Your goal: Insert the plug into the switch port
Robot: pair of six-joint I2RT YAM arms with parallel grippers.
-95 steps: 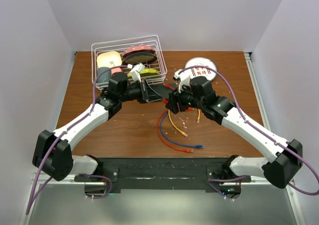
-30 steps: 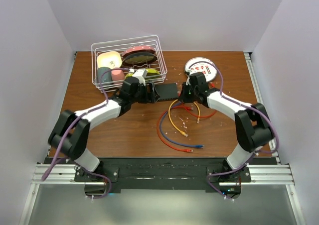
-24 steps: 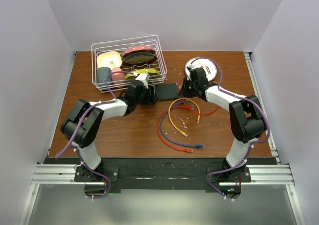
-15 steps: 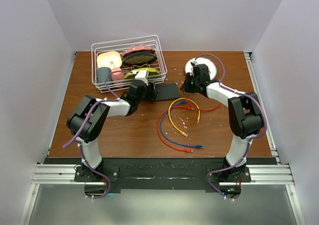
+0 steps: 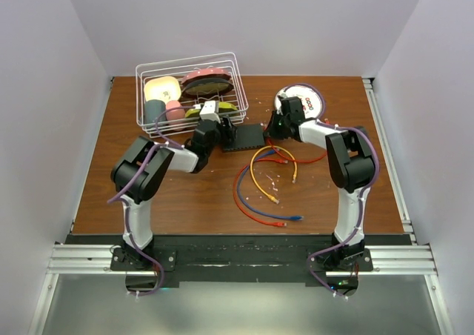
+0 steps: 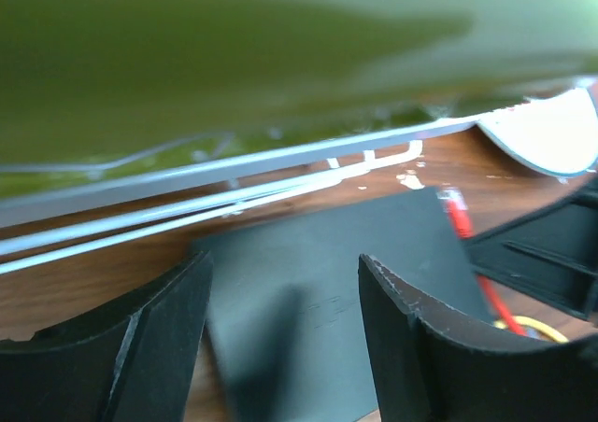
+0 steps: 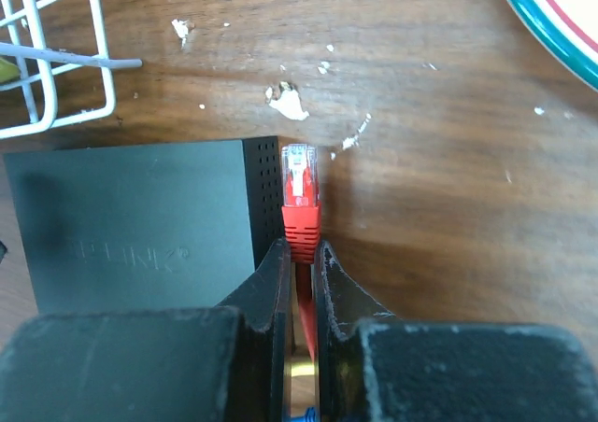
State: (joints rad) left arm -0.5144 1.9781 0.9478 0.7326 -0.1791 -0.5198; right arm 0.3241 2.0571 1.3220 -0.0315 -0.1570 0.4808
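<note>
Plug (image 7: 299, 193) not yet inserted: it sits just beside the vented short side of the switch (image 7: 131, 226), outside any port. Right gripper (image 7: 299, 254) is clamped on the plug's red boot. Left gripper (image 6: 285, 282) has its jaws apart, straddling the switch's opposite end. Switch lies flat on the surface (image 7: 448, 161). Left to do: align, push in.

Twin robot arms, the left arm (image 5: 178, 157) and the right arm (image 5: 315, 133), wear white shells between bulky black joints, with purple cables (image 5: 121, 189) trailing along them, matte-black ridged end effector fingers (image 6: 149, 347), and bases bolted to a black plate (image 5: 237, 250) on a silver rail (image 5: 81, 259).
</note>
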